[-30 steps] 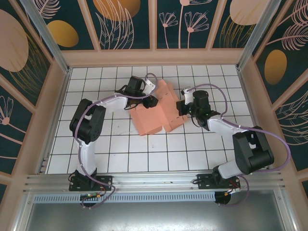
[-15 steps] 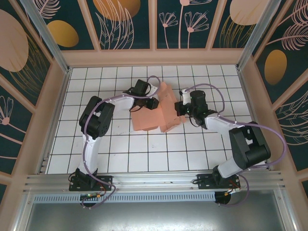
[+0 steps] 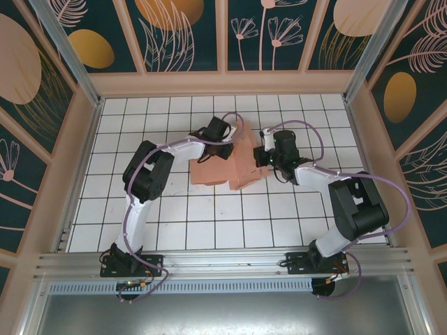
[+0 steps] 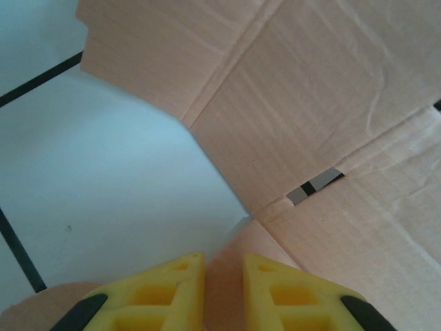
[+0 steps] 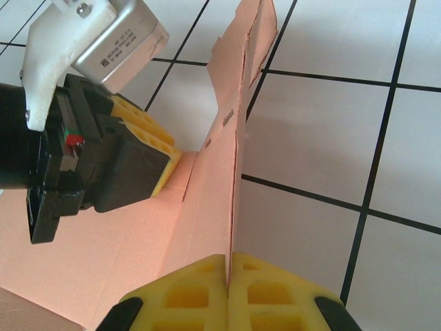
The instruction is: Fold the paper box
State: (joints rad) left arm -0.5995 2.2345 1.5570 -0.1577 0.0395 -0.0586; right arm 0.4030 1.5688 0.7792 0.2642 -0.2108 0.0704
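Observation:
The salmon-pink paper box [image 3: 222, 169] lies partly folded mid-table, its right panel standing up. My right gripper [image 3: 260, 155] is shut on that upright panel's edge; the thin card [image 5: 207, 207] runs straight up from between its fingertips [image 5: 229, 258]. My left gripper [image 3: 227, 149] is near the middle of the box's back edge. In the left wrist view its yellow fingers [image 4: 222, 258] stand a narrow gap apart with a pink flap filling the gap, and creased panels [image 4: 310, 103] beyond. The right wrist view shows the left gripper [image 5: 169, 165] touching the card at the fold.
The white tiled floor [image 3: 174, 216] is bare all around the box. Peach-framed dark teal walls [image 3: 223, 84] enclose the table at the back and sides. Both arms reach in from the near edge and meet at the box.
My left gripper has moved right onto the box's back edge and its jaws have narrowed. The box has been drawn in narrower. The right gripper kept its hold.

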